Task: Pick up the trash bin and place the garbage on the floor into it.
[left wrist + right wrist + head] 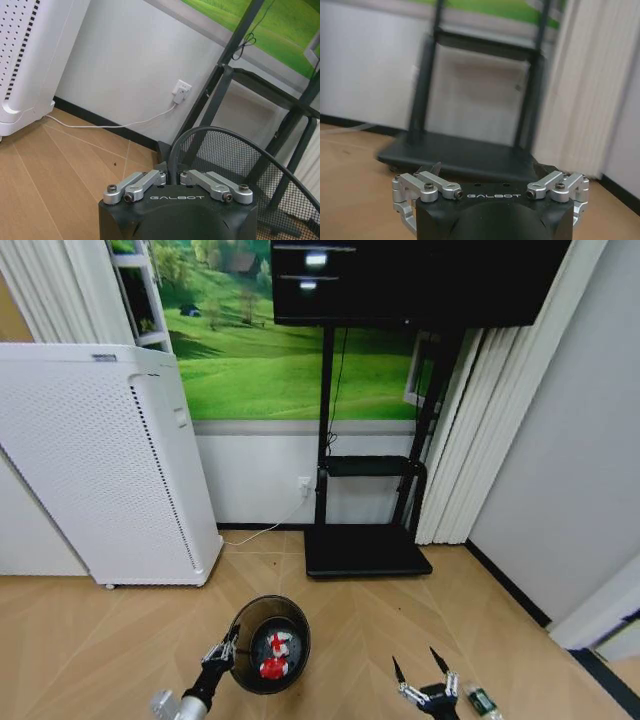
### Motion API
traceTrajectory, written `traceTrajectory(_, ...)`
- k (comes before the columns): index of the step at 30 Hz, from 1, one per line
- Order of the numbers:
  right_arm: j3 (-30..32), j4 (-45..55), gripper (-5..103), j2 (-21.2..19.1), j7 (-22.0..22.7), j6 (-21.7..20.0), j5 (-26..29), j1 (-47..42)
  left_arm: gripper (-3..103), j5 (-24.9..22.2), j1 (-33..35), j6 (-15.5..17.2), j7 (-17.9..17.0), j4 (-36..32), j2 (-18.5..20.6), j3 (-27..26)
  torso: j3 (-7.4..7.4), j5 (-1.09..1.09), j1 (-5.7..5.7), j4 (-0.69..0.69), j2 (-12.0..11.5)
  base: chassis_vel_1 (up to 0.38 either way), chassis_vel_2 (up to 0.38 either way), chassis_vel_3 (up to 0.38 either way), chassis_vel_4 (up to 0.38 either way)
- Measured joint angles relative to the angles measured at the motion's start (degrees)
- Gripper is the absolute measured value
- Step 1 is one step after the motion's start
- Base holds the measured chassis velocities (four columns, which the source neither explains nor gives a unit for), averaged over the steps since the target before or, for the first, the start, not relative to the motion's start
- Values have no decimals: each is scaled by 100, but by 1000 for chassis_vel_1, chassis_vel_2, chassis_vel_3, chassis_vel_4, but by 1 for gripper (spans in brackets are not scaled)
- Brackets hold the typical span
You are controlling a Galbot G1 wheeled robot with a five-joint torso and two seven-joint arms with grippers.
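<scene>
One trash bin [268,643] hangs low in the head view, at about 7 o'clock from the picture's centre, held above the floor [90,640] by the left gripper [228,648], whose fingers are clamped together on the rim at the bin's 9 o'clock side. In the left wrist view the same rim [225,137] curves up from between the closed left gripper [172,176] linkages. Two pieces of garbage lie inside the bin: a red can [272,668] and a red-and-white packet [279,644] just above it. One green bottle [483,701] (white label showing) lies on the floor at 5 o'clock, just beside the right gripper [420,662], whose two fingers stand spread wide apart, holding nothing. The white perforated appliance [100,460] stands at 9 o'clock.
</scene>
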Motion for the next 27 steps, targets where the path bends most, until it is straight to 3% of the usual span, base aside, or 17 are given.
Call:
traceTrajectory(2, 212, -341, 100, -4, 469, -513, -6, 271, 6, -125, -56, 11, -51, -57, 8, -24, 0, -6, 0, -6, -1, -67, -98, 106, 54)
traceTrajectory(3, 212, -341, 100, -4, 469, -513, -6, 271, 6, -125, -56, 11, -51, -57, 8, -24, 0, -6, 0, -6, -1, -46, -65, 56, 15)
traceTrajectory(4, 306, -591, 100, -73, 600, -787, -13, 475, 6, -166, -28, 9, -54, -105, 8, -80, 0, -3, 0, -6, -1, 0, 0, 0, 0)
traceTrajectory(7, 448, -1069, 100, -249, 649, -1236, 73, 806, 6, -304, 77, -12, -62, -173, 14, -197, 0, -6, 0, 0, 0, 23, 24, -60, -47)
traceTrajectory(10, 503, -1260, 100, -317, 600, -1367, 109, 897, 6, -358, 109, -31, -62, -189, 33, -248, 0, -4, 0, 0, 0, 73, 63, -81, -43)
traceTrajectory(14, 760, -1941, 100, -526, 92, -1594, 76, 1092, 6, -499, 98, -48, -62, -199, 124, -325, 0, -5, 0, -7, -1, 12, 13, -8, -10)
traceTrajectory(25, 1105, -2597, 100, -1008, -891, -2087, -165, 1484, 6, -508, 110, -50, -52, -215, 95, -290, 0, -6, 0, -3, -1, 0, 0, 0, 0)
traceTrajectory(27, 1173, -2767, 100, -1164, -1084, -2170, -445, 1553, 6, -499, 103, -70, -42, -208, 56, -276, 0, -5, 0, -3, 0, 0, 0, 0, 0)
